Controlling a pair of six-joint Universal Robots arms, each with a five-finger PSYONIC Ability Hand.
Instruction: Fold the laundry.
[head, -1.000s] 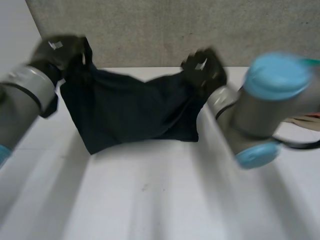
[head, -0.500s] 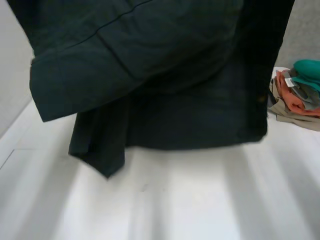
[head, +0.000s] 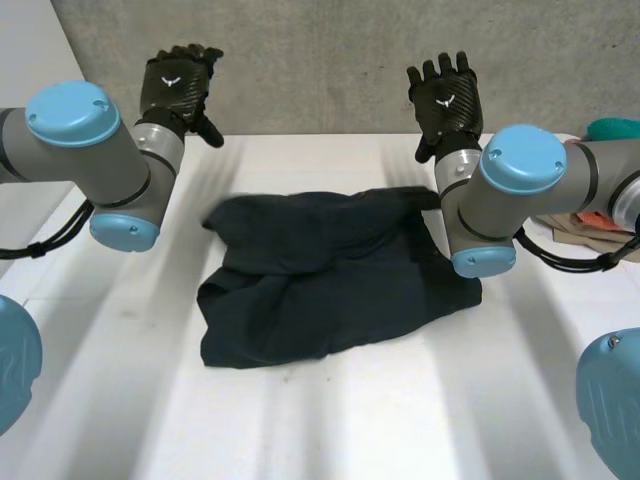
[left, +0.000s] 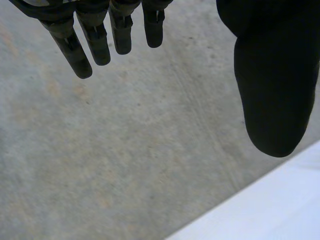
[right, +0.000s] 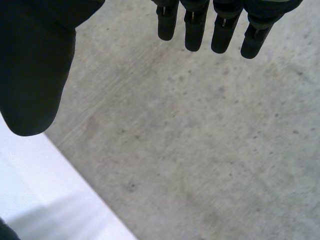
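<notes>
- A grey concrete wall (head: 320, 50) stands behind the white table (head: 330, 420) we work at
- The dark navy garment (head: 330, 275) lies loose and rumpled on the middle of the table, between our left arm (head: 90, 150) and right arm (head: 510, 190), and neither hand touches it
- Our left hand (head: 178, 85) is raised in front of the wall, beyond the garment's left side; its wrist view shows straight fingers (left: 95, 40) set apart from the thumb (left: 272, 90), holding nothing
- Our right hand (head: 447, 98) is raised likewise beyond the garment's right side, its fingers (right: 195, 25) straight and spread from the thumb (right: 35, 65), empty
- A small heap of other clothes (head: 612, 130), teal, orange and beige, sits at the table's far right edge, partly behind the right arm
</notes>
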